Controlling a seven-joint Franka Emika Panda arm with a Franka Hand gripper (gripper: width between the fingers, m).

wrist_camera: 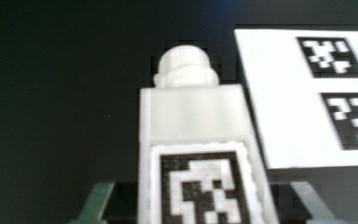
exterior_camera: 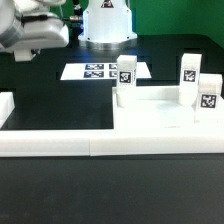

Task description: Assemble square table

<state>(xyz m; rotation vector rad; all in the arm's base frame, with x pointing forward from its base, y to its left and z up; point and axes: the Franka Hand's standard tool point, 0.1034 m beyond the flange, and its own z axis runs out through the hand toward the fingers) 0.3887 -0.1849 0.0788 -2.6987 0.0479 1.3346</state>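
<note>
On the black desk, the white square tabletop slab lies flat at the exterior view's right, behind the long white border bar. Three tagged white legs stand upright on or just by the slab. The marker board lies farther back. In the wrist view, the end effector grips a fourth tagged leg, its rounded tip pointing away, beside the board
</note>
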